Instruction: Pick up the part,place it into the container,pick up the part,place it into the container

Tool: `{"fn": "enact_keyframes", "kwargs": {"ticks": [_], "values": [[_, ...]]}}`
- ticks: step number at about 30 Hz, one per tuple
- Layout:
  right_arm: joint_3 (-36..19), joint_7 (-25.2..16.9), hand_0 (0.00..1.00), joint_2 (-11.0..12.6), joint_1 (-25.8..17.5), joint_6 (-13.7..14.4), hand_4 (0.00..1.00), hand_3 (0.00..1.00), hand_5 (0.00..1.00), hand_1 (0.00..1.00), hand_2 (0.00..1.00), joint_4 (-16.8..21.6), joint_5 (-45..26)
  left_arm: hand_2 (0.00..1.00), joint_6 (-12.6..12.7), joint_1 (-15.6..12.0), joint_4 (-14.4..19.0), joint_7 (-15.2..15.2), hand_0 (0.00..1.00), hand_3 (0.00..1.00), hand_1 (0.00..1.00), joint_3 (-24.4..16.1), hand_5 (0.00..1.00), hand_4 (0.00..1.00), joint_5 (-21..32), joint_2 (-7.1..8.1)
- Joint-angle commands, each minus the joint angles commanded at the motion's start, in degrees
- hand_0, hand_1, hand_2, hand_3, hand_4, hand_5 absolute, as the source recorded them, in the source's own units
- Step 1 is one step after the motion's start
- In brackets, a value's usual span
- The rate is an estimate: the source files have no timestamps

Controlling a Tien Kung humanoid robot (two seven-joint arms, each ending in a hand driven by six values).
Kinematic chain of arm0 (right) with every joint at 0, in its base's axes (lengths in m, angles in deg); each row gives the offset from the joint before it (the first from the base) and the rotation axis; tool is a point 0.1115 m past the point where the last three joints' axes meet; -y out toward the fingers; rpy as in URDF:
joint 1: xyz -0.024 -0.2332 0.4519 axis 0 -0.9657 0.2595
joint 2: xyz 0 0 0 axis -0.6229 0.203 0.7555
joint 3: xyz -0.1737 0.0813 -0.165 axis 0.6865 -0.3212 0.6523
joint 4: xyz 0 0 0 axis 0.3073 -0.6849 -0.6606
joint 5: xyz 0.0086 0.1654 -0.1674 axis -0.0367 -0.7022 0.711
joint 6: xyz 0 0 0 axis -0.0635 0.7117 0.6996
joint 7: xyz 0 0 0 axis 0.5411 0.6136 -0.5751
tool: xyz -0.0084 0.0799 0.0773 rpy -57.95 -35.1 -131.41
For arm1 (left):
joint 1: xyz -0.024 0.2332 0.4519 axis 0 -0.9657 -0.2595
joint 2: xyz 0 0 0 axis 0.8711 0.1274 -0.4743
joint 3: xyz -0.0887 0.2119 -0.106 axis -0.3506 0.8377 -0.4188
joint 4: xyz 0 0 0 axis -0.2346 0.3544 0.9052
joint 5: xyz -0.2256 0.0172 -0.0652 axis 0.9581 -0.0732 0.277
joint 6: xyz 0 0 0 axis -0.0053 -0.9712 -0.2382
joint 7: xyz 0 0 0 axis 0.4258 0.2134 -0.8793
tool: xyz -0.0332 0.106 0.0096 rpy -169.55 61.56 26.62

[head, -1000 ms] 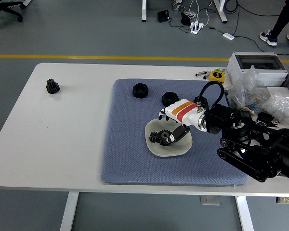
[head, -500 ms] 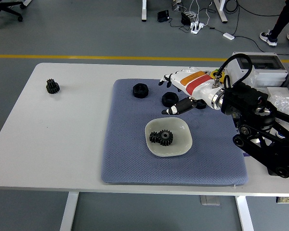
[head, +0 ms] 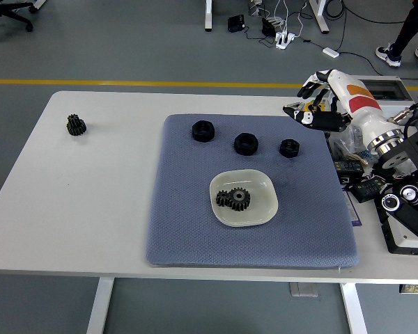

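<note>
Table (head: 90, 229): a white top is seen, its near edge running along the bottom of the view.
Mat (head: 188, 236): a blue-grey textured pad is laid over the table's middle and right.
Container (head: 259, 209): a pale, shallow, rounded-square dish is set on the mat, close to the mat's centre.
Part in container (head: 235, 199): a black toothed gear piece is lain inside the dish; it appears to be two gears joined, though the detail is too small to be sure.
Parts on mat: three black nut-like pieces are lined up at 12 o'clock of the dish, left (head: 203, 130), middle (head: 246, 143) and right (head: 289, 147), apart from one another.
Gear on bare table (head: 75, 124): a black toothed piece is left at 10 o'clock, well apart from the mat.
Right hand (head: 324, 104): white with an orange patch, it is held at 2 o'clock above the mat's far right corner, fingers spread, nothing grasped.
</note>
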Motion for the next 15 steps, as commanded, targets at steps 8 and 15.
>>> {"fn": "enact_keyframes", "kwargs": {"ticks": [8,15], "values": [[-4.3,-2.2,0.049,0.4,-4.1,1.3,0.878,0.270,0.282,0.131,0.233,-3.9,-9.9,0.618,0.2,0.0,-0.1,-0.2,0.651,0.553,0.645,0.2,0.494,0.592,0.5,-0.44],[-8.8,-8.3,0.070,-0.5,-9.2,1.0,0.879,0.316,0.262,0.161,0.269,-2.2,-25.8,0.619,0.2,0.0,-0.1,-0.3,0.651,0.553,0.644,0.2,0.493,0.592,0.3,-0.59]]}}
